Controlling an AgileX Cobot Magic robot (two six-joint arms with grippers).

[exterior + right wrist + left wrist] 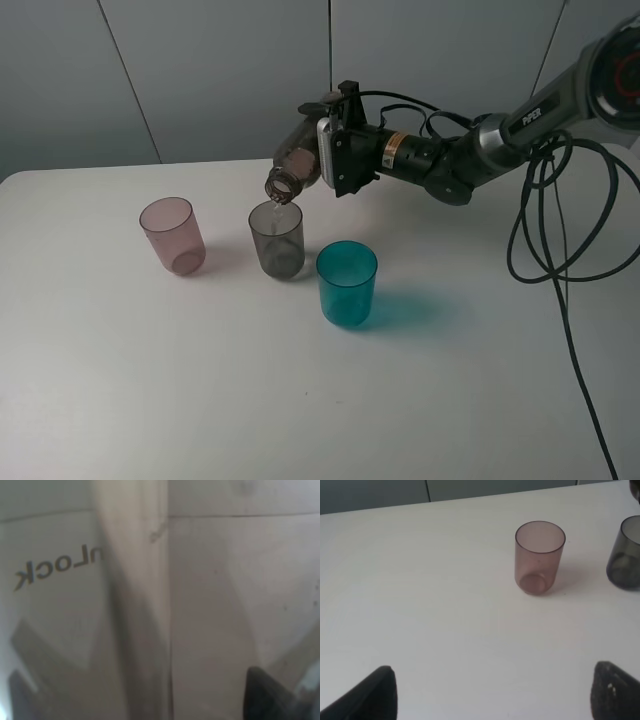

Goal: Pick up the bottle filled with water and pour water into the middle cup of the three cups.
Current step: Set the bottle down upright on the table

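The bottle [298,160] hung tipped, mouth down, just above the middle cup [277,240], with a thin stream seeming to fall inside. To pour well, I judged, the mouth should stay centred over that rim and the tilt increase slowly. The bottle looked smoky brown-grey, translucent and capless. The right claw [328,150] was clamped on its body. The pink cup [172,235] stood left, the teal cup [347,283] nearer right. The left claw [495,695] gaped empty over the tabletop [150,380].
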